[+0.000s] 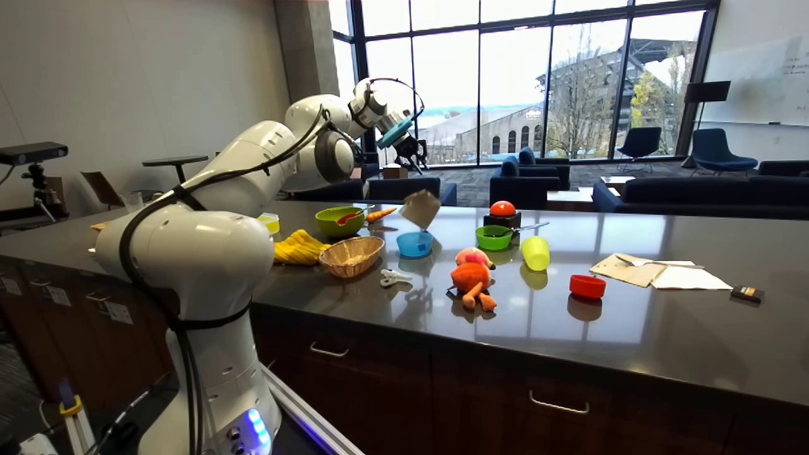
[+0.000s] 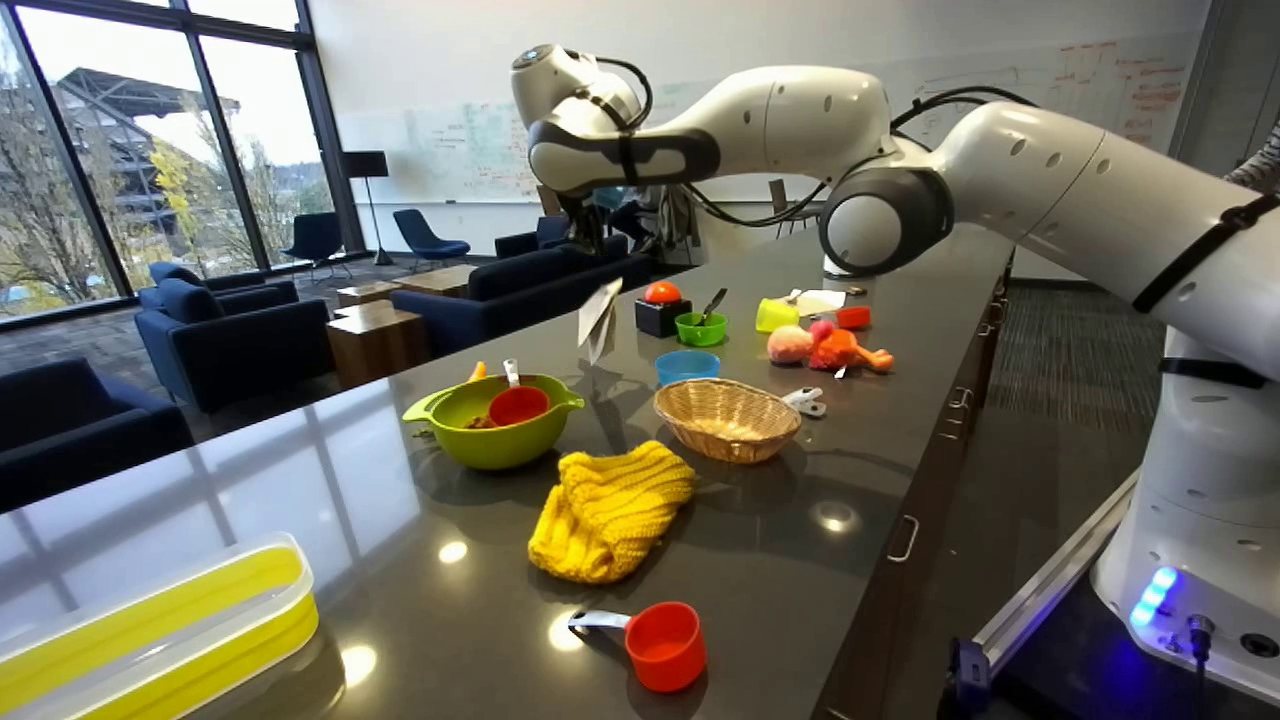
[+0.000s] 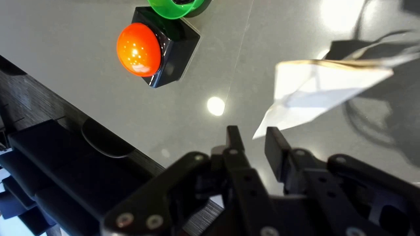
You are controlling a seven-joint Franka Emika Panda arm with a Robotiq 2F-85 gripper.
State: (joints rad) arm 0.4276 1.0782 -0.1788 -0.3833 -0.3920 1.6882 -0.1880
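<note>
Wrist view. Gripper (image 3: 253,131) comes in from the bottom; jaws parted, grey counter (image 3: 193,108) showing through the gap. Folded paper (image 3: 305,95), white with a brown layer along its upper edge, lies ahead of the jaws and to their right, slightly blurred; its pointed corner lines up with the gap. Ahead and left of the jaws: black box (image 3: 178,50) with orange dome (image 3: 138,49) on it; green bowl (image 3: 170,12) just beside the box, partly out of view. Dark sofa (image 3: 82,173) to the left, past the counter edge.

In an exterior view: jaws high over the counter, too small and dark to judge their gap. Paper below them and apart, brown face showing, tilted, one corner down; cannot tell whether that corner meets the counter. Blue bowl (image 1: 414,246) beneath the jaws, wicker basket (image 1: 340,270) lower left of them, plush toy (image 1: 471,278) lower right, yellow-green cup (image 1: 536,253) and red cup (image 1: 588,286) farther right.

In an exterior view: paper under the jaws, apart, steeply slanted. Yellow knitted cloth (image 2: 610,510) well below the jaws; lime pouring bowl (image 2: 490,447) lower left of them, holding red measuring cup (image 2: 520,403).
</note>
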